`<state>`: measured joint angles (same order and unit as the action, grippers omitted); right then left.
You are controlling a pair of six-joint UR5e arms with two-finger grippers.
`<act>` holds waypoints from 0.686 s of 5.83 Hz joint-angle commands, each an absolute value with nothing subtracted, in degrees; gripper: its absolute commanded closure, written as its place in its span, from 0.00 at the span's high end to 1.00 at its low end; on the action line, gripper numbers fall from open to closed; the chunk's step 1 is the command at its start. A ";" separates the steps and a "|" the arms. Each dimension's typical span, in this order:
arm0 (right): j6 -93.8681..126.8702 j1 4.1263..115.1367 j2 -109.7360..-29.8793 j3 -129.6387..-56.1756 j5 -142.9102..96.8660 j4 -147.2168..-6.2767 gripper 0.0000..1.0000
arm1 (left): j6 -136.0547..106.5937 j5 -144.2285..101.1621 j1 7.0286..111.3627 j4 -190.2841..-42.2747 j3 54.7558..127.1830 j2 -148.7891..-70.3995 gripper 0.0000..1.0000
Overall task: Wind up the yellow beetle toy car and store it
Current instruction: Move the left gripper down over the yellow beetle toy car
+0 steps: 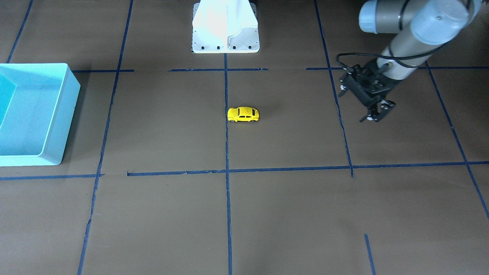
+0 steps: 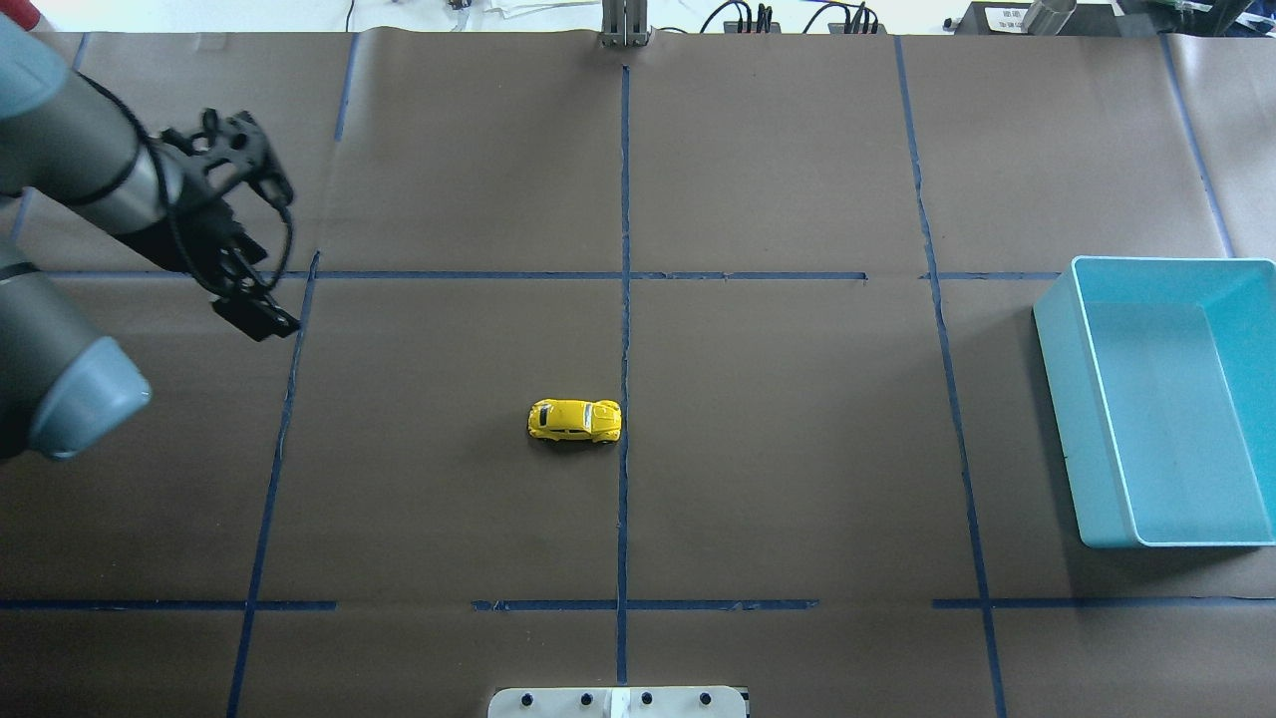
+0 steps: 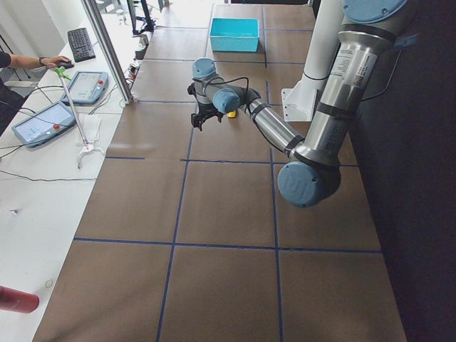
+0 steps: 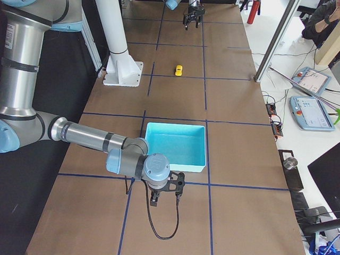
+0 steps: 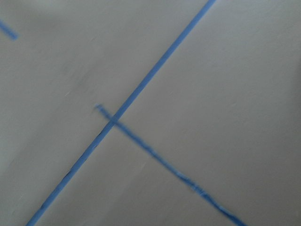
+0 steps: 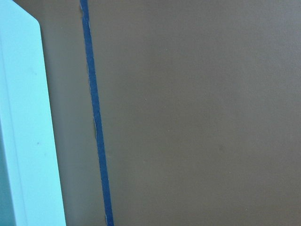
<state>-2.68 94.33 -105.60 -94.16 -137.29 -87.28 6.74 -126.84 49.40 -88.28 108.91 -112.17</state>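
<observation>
The yellow beetle toy car (image 1: 243, 114) (image 2: 574, 421) stands on its wheels at the middle of the brown table, beside the central blue tape line; it also shows small in the right-end view (image 4: 179, 70). My left gripper (image 1: 374, 116) (image 2: 261, 319) hangs over the table well off to the car's side, fingers apart, holding nothing. Beside the turquoise bin (image 2: 1087, 419) (image 1: 57, 126), my right gripper (image 4: 166, 199) points down near the bin's outer wall; it is open.
The bin's pale wall (image 6: 23, 141) fills the left of the right wrist view. Blue tape lines grid the table. The robot's white base (image 1: 225, 38) stands at the table's edge behind the car. Tablets and cables lie on the operators' side bench (image 4: 311, 106).
</observation>
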 commanded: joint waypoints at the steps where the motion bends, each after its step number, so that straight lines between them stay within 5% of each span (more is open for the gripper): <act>1: -2.64 94.31 -105.56 -94.13 -137.29 -87.28 1.00 | 6.86 -125.51 43.88 -80.09 107.32 -121.00 1.00; 4: -2.64 94.48 -105.56 -94.22 -137.29 -87.28 1.00 | 14.47 -119.27 33.93 -80.16 99.94 -130.33 1.00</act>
